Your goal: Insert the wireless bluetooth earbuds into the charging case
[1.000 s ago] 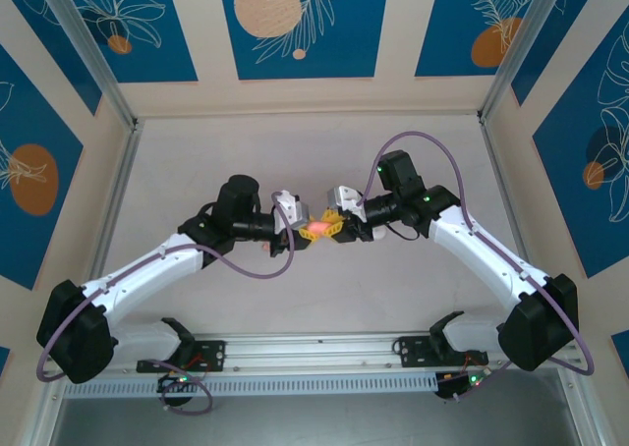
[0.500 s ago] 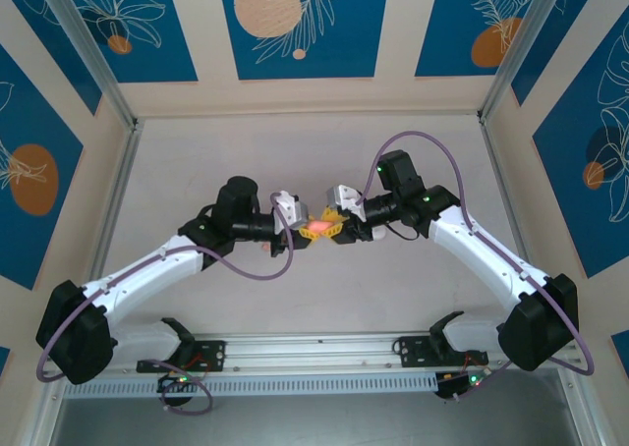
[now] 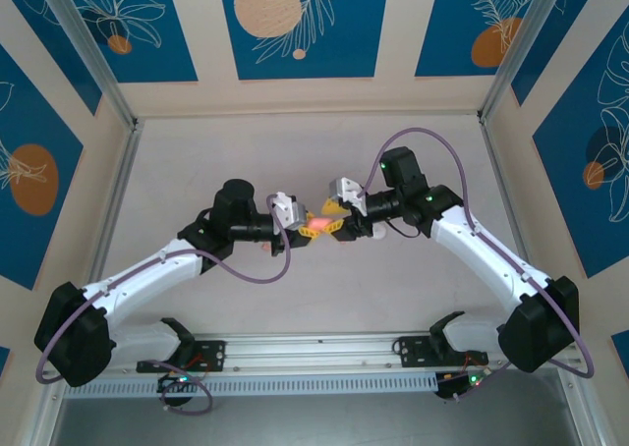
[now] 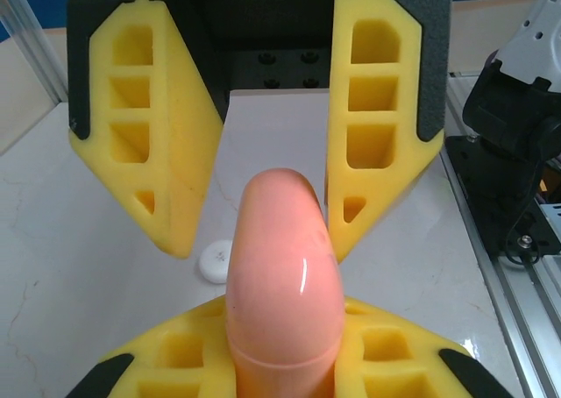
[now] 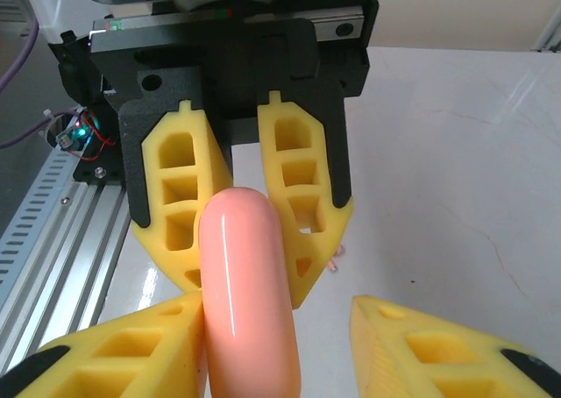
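Right tool (image 4: 259, 242) wider around case (image 4: 282, 280)

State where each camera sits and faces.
Top external: above and behind, looking down at the table; left arm and right arm show.
Left wrist: on the left arm, facing the open right gripper; own left gripper grips the salmon-pink rounded plastic case.
Right wrist: faces the left gripper past own fingers. Only the left holds the case.

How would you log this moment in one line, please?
left gripper: shut on charging case | right gripper: open, straddling case | case: off table
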Robot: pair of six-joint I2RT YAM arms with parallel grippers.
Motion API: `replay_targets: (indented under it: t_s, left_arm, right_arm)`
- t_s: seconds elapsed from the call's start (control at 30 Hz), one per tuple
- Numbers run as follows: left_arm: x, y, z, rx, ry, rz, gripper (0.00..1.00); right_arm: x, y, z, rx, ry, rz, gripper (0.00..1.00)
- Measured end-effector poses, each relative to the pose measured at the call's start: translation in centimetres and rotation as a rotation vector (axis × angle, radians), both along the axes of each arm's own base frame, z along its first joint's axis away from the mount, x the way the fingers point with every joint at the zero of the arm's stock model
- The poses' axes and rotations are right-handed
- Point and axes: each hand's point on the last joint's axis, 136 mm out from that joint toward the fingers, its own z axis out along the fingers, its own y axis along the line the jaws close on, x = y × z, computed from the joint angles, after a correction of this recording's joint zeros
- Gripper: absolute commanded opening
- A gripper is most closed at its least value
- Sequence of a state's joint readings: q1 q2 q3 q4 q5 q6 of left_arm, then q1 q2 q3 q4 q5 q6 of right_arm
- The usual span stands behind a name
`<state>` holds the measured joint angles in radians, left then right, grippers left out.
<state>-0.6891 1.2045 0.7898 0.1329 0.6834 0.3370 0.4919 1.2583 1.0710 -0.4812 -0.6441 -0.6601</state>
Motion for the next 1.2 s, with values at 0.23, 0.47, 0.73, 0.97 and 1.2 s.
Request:
replay_targets:
  t_s: [0.23, 0.47, 0.73, 0.97, 1.2]
  left_arm:
    - [0.3, 0.1, -0.1, 0.005, -0.003, 0.016, 0.00]
    - [-0.3, 0.1, -0.7, 0.010, 0.015, -0.008, 0.00]
    - [-0.4, 0.1, -1.3, 0.005, 0.027, -0.003, 0.00]
    - [-0.1, 0.3, -1.5, -0.018, 0.042, 0.015, 0.00]
    - [1.4, 1.6, -2.5, -0.052, 0.088, 0.088, 0.00]
  right_arm:
    - [0.4, -0.5, 0.3, 0.021, 0.034, -0.022, 0.45]
    - [1.9, -1.0, 1.1, 0.047, 0.014, -0.068, 0.45]
    - [2.2, -1.3, 1.7, 0.064, 0.010, -0.084, 0.45]
    - [2.4, -1.5, 2.4, 0.084, 0.008, -0.102, 0.47]
    - [3.0, -1.8, 2.2, 0.062, 0.062, -0.167, 0.50]
